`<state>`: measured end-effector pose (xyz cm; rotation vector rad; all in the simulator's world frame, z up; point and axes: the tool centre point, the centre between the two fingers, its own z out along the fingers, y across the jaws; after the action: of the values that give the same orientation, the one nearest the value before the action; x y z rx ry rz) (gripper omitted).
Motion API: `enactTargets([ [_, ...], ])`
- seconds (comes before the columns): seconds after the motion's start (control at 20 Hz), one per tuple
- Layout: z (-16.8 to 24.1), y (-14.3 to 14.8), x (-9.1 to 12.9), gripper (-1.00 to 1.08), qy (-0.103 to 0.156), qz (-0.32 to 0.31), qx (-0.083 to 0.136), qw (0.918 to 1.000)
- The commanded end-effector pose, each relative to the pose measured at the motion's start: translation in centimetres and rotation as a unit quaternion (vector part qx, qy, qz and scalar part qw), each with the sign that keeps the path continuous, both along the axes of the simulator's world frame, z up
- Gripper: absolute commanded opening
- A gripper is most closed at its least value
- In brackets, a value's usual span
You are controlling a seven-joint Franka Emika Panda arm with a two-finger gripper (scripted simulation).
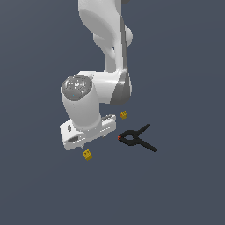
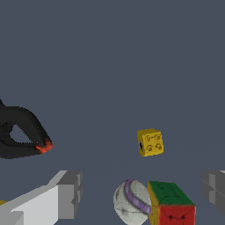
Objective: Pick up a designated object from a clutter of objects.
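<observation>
Fingers (image 2: 66,193) of the gripper (image 2: 140,193) frame the near edge of the wrist view, one grey pad on each side, spread wide apart with nothing clamped between them. Just inside that gap lie a whitish ball (image 2: 129,203) with a purple stripe and, touching its side, a red-and-green cube (image 2: 171,204); both rest on the dark floor between the pads, and neither pad touches them. A little beyond the cube sits the small bright yellow brick (image 2: 150,142), its faces marked with dark round spots, standing alone on the floor and clear of the fingers. Off to the other side at about the same depth, the black spring clamp (image 2: 22,132) shows its red tip (image 2: 45,147), pointing toward the brick but well apart from it. In the exterior view the white arm (image 1: 94,94) bends down over the scene, and its hand (image 1: 88,129) hides the ball and the cube. One yellow brick (image 1: 87,154) lies just below the hand in that picture, and a second yellow brick (image 1: 124,114) lies beside the wrist, toward the exterior view's right. The clamp (image 1: 138,138) lies farther toward the exterior view's right, handles splayed outward and red tip facing the hand. Which of the two bricks matches the one in the wrist view cannot be told for certain.
</observation>
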<state>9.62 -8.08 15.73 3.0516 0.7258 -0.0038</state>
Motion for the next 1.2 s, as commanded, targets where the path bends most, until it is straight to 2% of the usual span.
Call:
enactTargets([
  [0.0,-2.1,-1.2,0.5,1.0,0.0,0.021,0.001,0.9998],
  [0.45,-7.3,-4.1,1.1,1.0,0.0,0.067,0.002,0.9977],
  [1.15,-9.7,-4.8,1.1,1.0,0.0,0.077,0.003,0.997],
])
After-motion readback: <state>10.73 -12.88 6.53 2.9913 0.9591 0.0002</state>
